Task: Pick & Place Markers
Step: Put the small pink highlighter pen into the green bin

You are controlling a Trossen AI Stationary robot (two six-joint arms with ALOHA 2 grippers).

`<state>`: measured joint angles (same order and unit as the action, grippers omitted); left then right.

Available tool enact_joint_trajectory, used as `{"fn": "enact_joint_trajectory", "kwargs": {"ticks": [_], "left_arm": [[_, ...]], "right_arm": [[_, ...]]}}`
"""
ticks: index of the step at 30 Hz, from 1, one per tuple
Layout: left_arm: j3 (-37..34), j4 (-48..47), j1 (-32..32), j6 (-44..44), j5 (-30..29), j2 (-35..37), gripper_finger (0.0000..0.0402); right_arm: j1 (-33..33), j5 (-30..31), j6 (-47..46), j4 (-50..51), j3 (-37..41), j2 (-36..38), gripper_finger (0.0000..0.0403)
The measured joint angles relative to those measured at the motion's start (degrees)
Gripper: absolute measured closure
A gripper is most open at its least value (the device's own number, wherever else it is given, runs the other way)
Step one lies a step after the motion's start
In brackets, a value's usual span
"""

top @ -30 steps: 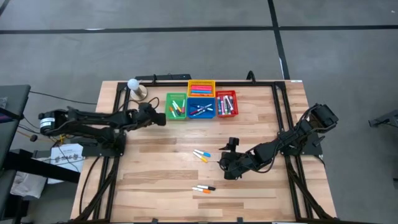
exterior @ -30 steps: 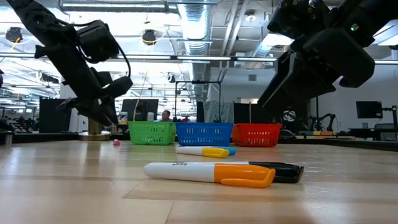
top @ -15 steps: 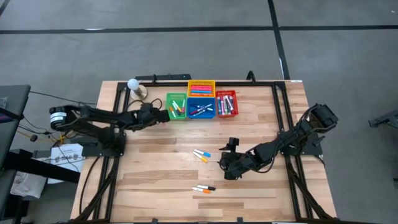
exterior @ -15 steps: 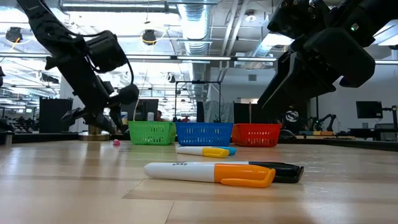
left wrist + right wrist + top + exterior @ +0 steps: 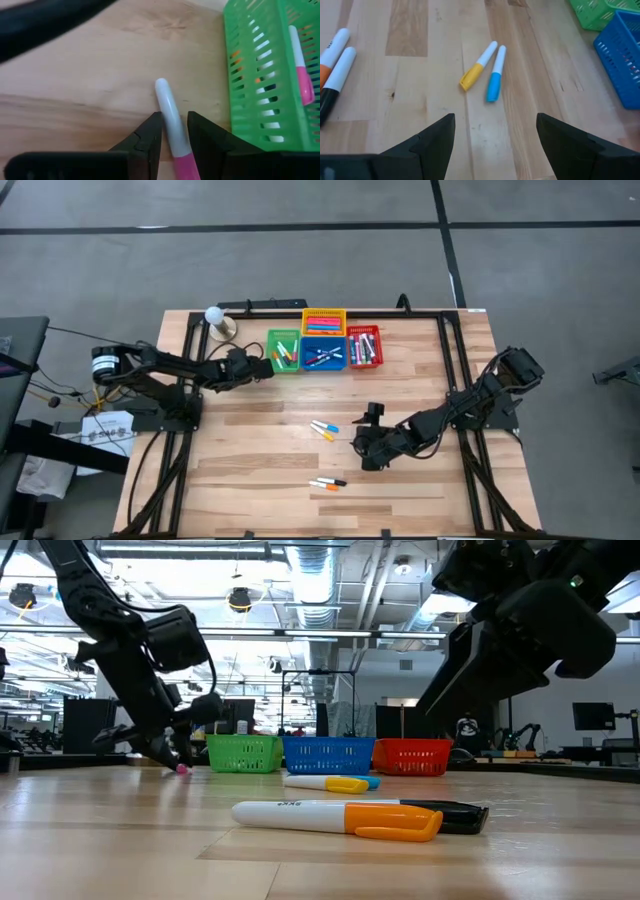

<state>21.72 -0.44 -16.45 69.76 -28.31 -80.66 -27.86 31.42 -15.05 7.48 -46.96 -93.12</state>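
Note:
A white marker with a pink cap (image 5: 170,117) lies on the table just left of the green basket (image 5: 283,351); its pink end (image 5: 182,768) rests on the wood. My left gripper (image 5: 262,368) is low over it, slanting down, and its narrowly open fingers stand on either side of the barrel. A yellow-capped and a blue-capped marker (image 5: 485,72) lie side by side mid-table. An orange and a black marker (image 5: 327,482) lie nearer the front edge. My right gripper (image 5: 362,450) hangs part open just right of the yellow and blue pair, holding nothing. My left gripper straddles the marker's white barrel (image 5: 172,131), just beyond the pink cap, and its fingers lie along the marker. They come down slanting from the table's left. Whether the fingers (image 5: 150,135) touch the barrel I cannot tell. The marker lies flat on the table.
Four small baskets stand together at the far middle: green, blue (image 5: 323,356), red (image 5: 364,347) and yellow (image 5: 323,321), each with markers in it. A white ball on a small stand (image 5: 217,320) is at the far left. Bare wood lies along the near edge.
My left gripper has come down toward the table beside the green basket and has rolled a little. The marker's pink end has stayed where it was on the wood.

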Motion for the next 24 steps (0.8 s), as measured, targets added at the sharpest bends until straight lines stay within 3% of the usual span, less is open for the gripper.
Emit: {"fn": "enact_joint_trajectory", "kwargs": {"ticks": [13, 24], "left_arm": [[0.38, -5.19, 0.34, -0.98, 2.84, -0.94, 0.0306], [0.24, -7.84, 4.03, -1.09, 1.12, -0.95, 0.0306]], "right_arm": [[0.0, -0.15, 0.02, -0.01, 0.0, 0.0, 0.0132], [-0.04, -0.17, 0.02, 0.03, 0.0, 0.0, 0.0132]]}}
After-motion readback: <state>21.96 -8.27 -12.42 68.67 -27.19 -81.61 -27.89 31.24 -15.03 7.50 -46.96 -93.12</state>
